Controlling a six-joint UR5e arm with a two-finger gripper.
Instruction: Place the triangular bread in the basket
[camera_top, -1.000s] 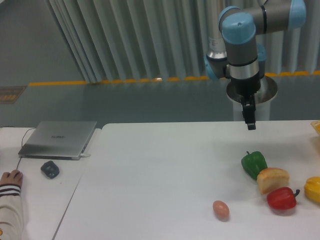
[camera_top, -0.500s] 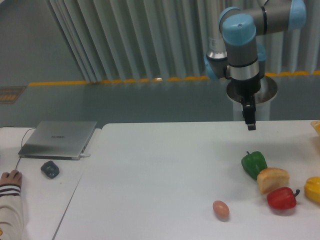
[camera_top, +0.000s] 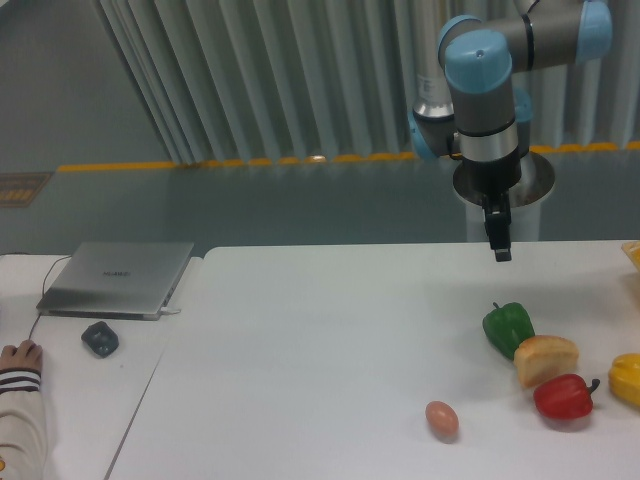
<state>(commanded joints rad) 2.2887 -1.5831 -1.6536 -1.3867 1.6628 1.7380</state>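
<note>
Currently white table (camera_top: 300, 340), grey floor with yellow line (camera_top: 200, 163), corrugated wall (camera_top: 280, 70) behind. Gripper (camera_top: 500, 250) hangs high at the back of the table, not over the triangular bread (camera_top: 545, 359); finger spread: cannot tell.

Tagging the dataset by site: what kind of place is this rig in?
Probably a robotics lab or test cell, not a home: white table, yellow floor line, closed laptop with a mouse beside it, and toy-like food such as the triangular bread.
</note>
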